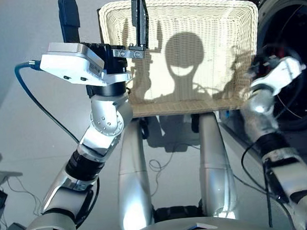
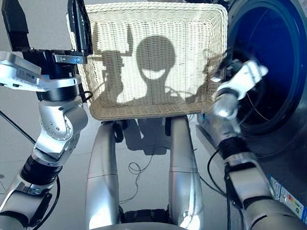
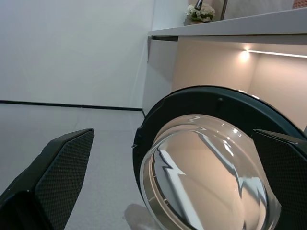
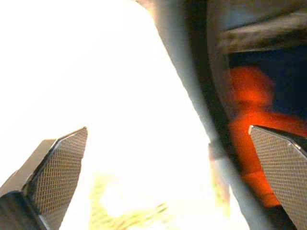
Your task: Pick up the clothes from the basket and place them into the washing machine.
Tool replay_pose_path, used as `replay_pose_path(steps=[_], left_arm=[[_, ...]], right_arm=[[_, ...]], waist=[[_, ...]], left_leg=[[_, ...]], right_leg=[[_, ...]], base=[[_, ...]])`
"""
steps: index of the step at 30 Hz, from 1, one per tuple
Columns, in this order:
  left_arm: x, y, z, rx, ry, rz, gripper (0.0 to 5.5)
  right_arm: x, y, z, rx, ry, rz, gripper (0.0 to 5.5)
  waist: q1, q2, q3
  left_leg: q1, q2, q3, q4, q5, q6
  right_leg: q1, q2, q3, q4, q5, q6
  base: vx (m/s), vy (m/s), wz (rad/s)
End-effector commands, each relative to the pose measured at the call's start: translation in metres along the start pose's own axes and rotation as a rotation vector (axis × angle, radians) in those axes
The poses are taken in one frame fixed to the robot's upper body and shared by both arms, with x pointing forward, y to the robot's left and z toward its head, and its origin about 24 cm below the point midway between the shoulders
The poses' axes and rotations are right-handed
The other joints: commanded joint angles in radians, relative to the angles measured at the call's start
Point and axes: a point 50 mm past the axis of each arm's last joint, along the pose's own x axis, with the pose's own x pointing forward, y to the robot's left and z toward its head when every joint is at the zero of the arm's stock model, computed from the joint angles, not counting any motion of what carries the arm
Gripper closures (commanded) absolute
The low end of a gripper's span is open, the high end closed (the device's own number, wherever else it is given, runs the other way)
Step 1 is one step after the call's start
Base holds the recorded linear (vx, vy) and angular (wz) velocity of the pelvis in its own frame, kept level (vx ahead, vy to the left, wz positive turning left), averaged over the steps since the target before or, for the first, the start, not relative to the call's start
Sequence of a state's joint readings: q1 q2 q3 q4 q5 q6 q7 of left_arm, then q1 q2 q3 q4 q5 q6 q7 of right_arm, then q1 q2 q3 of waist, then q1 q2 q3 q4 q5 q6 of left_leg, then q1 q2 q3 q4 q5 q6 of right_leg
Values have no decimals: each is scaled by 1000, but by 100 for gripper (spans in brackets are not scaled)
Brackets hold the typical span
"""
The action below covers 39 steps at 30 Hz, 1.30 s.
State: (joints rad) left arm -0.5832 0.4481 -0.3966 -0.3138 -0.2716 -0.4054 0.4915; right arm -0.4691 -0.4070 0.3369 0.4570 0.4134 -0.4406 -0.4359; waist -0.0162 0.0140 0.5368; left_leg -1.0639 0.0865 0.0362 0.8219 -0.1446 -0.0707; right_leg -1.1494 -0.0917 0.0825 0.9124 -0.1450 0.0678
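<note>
Pale grey floor runs under everything, with loose cables trailing near the robot. Nearest, the left gripper [image 1: 104,18] is raised over the basket's [image 2: 158,108] left rim, its two black fingers spread wide and holding nothing; its wrist view looks across at the glass door [image 3: 206,172], swung open. The basket looks empty: only bare cream wicker and shadows show inside it. To the right, the right gripper [image 2: 229,67] sits between the basket's right edge and the porthole of the washer [image 2: 276,59], fingers likewise spread with nothing between them, judging by its wrist view. Farther in, that view shows a coral-red garment [image 4: 252,124] lying inside the drum, against what seems to be blue cloth behind it. Such garments should handle light, limp and floppy, not fragile, so a pinch on any bunched fold would do, though trailing ends could snag on the door rim. Hard to make out: the drum interior is just a blue glow from the head views, the wrist view is badly washed out by glare, and I cannot find the black garment anywhere.
</note>
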Motion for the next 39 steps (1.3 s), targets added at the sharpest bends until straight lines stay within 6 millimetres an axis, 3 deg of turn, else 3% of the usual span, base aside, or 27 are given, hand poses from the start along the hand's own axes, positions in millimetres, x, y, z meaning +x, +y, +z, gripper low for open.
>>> replay_pose_path(steps=[1,6,9,12,17,20,22,24,29,32,36,39], left_arm=[[1,2,15,2,-90,-33,0],[-13,10,-4,23,28,-50,0],[-27,19,-17,10,117,-41,0],[-63,34,-48,-79,340,31,0],[-108,56,-70,-27,552,-19,0],[-161,75,-87,-32,786,40,0],[-196,86,-87,-6,905,109,0],[-229,94,-85,-94,1006,222,0],[-279,107,-80,13,1214,229,0],[-312,113,-73,52,1345,286,0],[-370,118,-58,148,1620,294,0],[-406,114,-44,203,1811,280,0]], right_arm=[[-4,29,37,63,-192,215,0],[-19,39,47,73,-246,332,0],[-24,36,51,22,-278,368,0],[-34,25,45,4,-251,386,0],[-50,9,15,-28,-101,409,0],[-68,3,-15,-3,70,453,0],[-86,-3,-37,23,195,457,0],[-104,-10,-58,52,315,434,0],[-149,-24,-101,-30,583,456,0],[-173,-39,-118,-88,707,429,0],[-227,-73,-145,-106,995,290,0],[-255,-89,-153,-130,1134,209,0]], waist=[[-11,-13,-17],[-15,-24,-17],[-17,-29,-17],[-20,-39,-31],[-22,-53,-93],[-20,-66,-151],[-23,-74,-191],[-30,-81,-229],[-25,-88,-322],[-21,-83,-370],[-28,-70,-436],[-35,-58,-465]], left_leg=[[75,-7,32,-19,-34,33],[218,-7,32,-97,-27,31],[303,-10,27,-141,-23,27],[467,-20,23,-230,-15,24],[657,-26,29,-354,3,23],[776,-25,49,-438,12,27],[835,-17,57,-476,22,24],[891,-16,63,-508,27,23],[1005,-20,72,-579,33,20],[1074,-26,77,-653,55,16],[1162,-33,94,-785,112,7],[1191,-38,104,-852,145,3]], right_leg=[[108,2,-34,-87,6,10],[247,5,-41,-151,9,10],[329,9,-46,-189,13,10],[497,11,-55,-276,26,20],[689,20,-47,-393,44,34],[800,21,-37,-461,49,47],[853,19,-31,-487,50,53],[905,18,-31,-516,47,56],[1018,10,-43,-592,57,64],[1084,0,-53,-671,89,76],[1155,-15,-64,-791,154,99],[1181,-27,-72,-850,189,111]], base=[[0,0,0],[48,-22,-16],[110,-22,-54],[168,-18,-47],[180,14,-18],[207,8,-144],[193,10,-232],[165,-7,-143],[126,-8,-21],[121,28,26],[108,44,-9],[0,0,0]])
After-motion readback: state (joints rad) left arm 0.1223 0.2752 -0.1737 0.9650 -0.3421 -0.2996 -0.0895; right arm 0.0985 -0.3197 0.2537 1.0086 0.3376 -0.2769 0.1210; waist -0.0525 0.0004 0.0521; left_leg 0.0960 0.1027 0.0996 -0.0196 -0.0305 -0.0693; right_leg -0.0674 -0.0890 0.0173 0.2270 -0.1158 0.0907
